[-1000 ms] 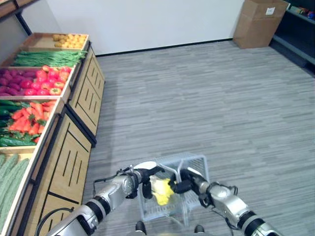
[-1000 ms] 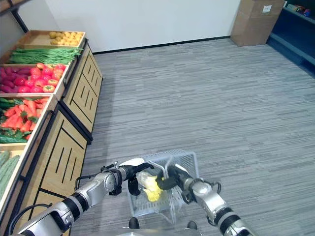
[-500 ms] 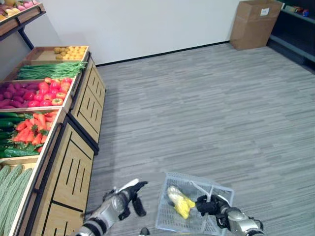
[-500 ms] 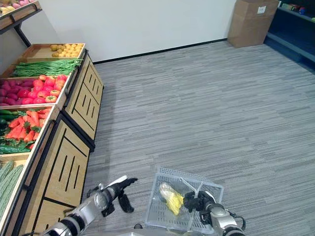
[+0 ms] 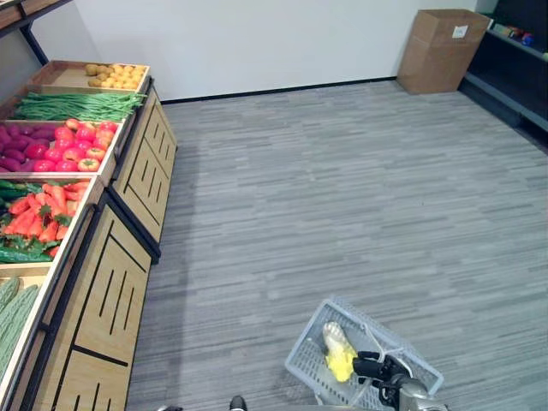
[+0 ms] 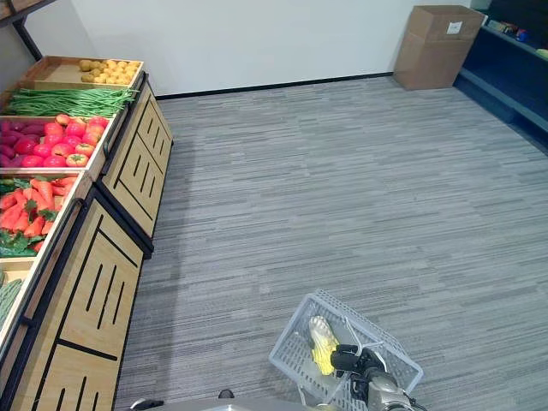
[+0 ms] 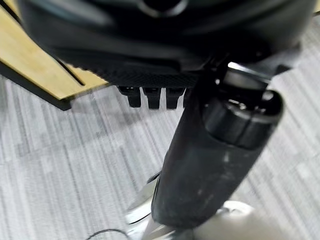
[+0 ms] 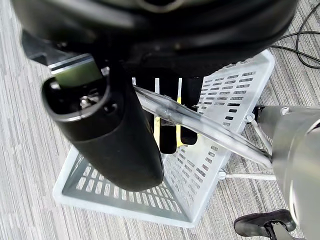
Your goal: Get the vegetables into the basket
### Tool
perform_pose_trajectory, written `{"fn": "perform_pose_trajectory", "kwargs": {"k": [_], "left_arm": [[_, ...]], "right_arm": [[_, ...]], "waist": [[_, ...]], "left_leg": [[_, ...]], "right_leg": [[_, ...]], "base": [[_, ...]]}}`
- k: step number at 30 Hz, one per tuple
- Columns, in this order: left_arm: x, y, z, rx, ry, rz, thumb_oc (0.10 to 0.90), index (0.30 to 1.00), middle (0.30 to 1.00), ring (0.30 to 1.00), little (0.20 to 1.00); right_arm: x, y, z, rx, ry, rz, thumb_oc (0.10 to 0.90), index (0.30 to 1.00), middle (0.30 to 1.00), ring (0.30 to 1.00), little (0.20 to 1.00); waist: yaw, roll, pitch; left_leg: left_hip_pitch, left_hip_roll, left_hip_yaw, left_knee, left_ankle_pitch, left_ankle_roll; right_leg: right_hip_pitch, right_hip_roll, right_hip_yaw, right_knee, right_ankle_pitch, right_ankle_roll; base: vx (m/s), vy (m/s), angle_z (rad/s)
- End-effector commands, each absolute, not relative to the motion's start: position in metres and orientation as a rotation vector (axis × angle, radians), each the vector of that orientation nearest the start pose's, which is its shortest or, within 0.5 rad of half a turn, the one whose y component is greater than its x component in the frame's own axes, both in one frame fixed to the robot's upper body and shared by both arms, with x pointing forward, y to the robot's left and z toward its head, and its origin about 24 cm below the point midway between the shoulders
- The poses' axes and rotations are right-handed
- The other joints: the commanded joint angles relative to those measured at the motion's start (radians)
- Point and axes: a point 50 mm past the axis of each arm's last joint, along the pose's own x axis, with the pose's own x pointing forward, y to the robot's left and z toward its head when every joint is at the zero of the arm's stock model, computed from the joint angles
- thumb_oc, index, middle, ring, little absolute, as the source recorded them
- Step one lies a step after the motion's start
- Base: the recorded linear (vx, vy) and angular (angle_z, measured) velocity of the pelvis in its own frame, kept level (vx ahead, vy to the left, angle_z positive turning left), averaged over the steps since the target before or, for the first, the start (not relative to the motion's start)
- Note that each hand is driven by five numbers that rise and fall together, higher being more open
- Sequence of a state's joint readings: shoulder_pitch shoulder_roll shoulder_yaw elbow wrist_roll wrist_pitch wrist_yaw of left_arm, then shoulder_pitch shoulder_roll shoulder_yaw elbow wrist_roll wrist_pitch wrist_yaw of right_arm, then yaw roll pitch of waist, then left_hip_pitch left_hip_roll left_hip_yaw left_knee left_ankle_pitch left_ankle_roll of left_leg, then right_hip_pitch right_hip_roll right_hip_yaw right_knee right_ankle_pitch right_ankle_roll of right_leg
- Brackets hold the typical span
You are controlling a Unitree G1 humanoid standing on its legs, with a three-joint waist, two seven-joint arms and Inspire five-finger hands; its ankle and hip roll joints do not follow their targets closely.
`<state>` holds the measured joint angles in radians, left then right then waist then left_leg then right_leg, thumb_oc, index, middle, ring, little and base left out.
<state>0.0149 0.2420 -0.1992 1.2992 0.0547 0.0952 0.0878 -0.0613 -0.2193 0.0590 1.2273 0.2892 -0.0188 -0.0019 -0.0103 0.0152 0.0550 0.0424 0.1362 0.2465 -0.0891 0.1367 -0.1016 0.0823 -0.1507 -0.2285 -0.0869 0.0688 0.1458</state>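
Gripping basket [image 5: 308,366] handle, right hand [image 5: 377,369]; napa cabbage inside, beside hand.

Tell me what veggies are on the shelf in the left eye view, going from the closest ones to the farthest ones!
Pale green cucumbers → dark green cucumbers → orange carrots → red tomatoes → green beans → yellow potatoes.
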Motion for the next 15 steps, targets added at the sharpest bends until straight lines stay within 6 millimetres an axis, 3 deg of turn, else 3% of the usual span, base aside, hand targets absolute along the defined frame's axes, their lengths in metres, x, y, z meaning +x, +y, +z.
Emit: {"fn": "perform_pose_trajectory", "kwargs": {"k": [1, 8, 15], "left_arm": [[0.102, 0.244, -0.158, 0.463, 1.281, 0.08, 0.9, 1.0, 1.0, 1.0, 1.0], [0.113, 0.243, -0.155, 0.47, 1.234, 0.072, 0.9, 1.0, 1.0, 1.0, 1.0], [0.118, 0.246, -0.153, 0.475, 1.223, 0.073, 0.9, 1.0, 1.0, 1.0, 1.0]], "right_arm": [[0.066, -0.261, -0.161, -0.216, 1.333, -0.229, 0.4, 0.3, 0.3, 0.3, 0.3], [0.073, -0.258, -0.16, -0.247, 1.314, -0.191, 0.4, 0.3, 0.3, 0.3, 0.3], [0.086, -0.257, -0.158, -0.247, 1.284, -0.179, 0.4, 0.3, 0.3, 0.3, 0.3]], "waist": [[-0.005, -0.024, 0.037], [0.002, -0.041, 0.05], [0.018, -0.065, 0.071]], "left_leg": [[0.015, 0.005, -0.025, 0.009, -0.068, -0.019], [0.005, -0.011, -0.03, 0.032, -0.088, -0.007], [-0.039, -0.053, -0.035, 0.111, -0.15, 0.03]], "right_leg": [[-0.01, -0.018, -0.006, 0.014, -0.027, 0.024], [-0.011, -0.037, -0.008, 0.03, -0.029, 0.032], [-0.04, -0.092, 0.001, 0.113, -0.035, 0.053]], "base": [[0.0, 0.0, 0.0], [0.02, 0.032, 0.01], [0.03, 0.103, 0.02]]}}
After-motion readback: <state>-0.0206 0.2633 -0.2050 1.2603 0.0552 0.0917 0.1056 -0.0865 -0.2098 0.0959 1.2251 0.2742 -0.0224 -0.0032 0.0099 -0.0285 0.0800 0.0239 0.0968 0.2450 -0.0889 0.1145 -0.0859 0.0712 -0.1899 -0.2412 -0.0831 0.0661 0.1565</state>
